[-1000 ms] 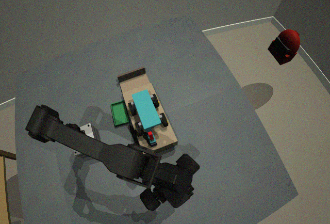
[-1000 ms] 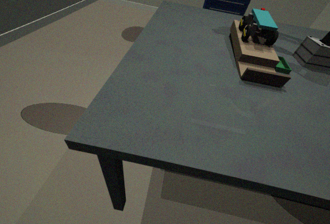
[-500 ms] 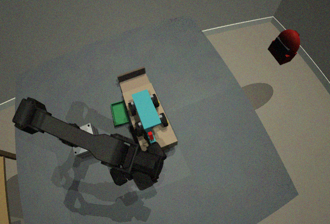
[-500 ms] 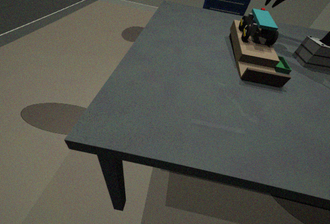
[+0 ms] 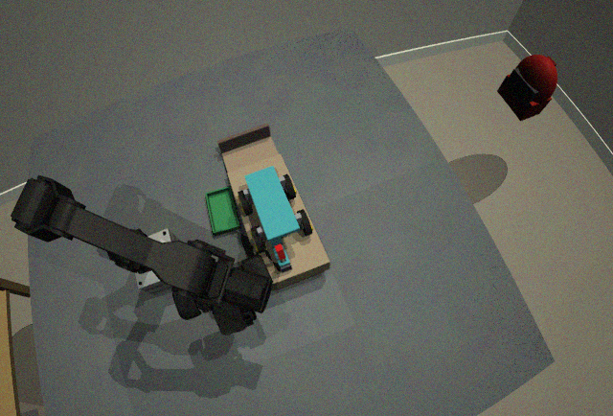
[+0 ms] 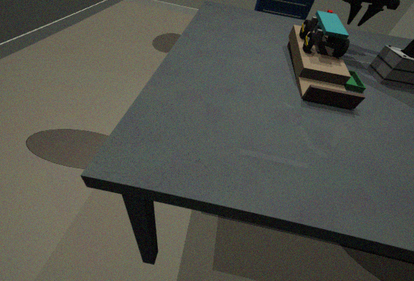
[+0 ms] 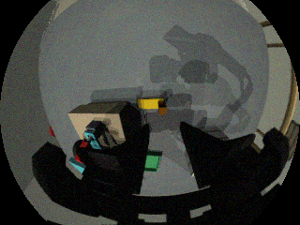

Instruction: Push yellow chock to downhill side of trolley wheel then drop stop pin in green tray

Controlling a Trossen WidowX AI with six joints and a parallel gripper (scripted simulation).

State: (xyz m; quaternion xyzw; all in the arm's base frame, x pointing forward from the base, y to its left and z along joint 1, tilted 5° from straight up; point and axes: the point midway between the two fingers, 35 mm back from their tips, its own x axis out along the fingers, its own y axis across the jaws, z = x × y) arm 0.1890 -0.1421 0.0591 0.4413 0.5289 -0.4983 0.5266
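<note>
No text, label, brand name, number or sign can be read in any view, whether on the long turquoise block-shaped trolley top [image 5: 271,202] [image 6: 331,23], the shallow green rectangular tray [image 5: 222,210] [image 6: 355,82] [image 7: 152,161] or the black jointed robot arm [image 5: 124,242].
</note>
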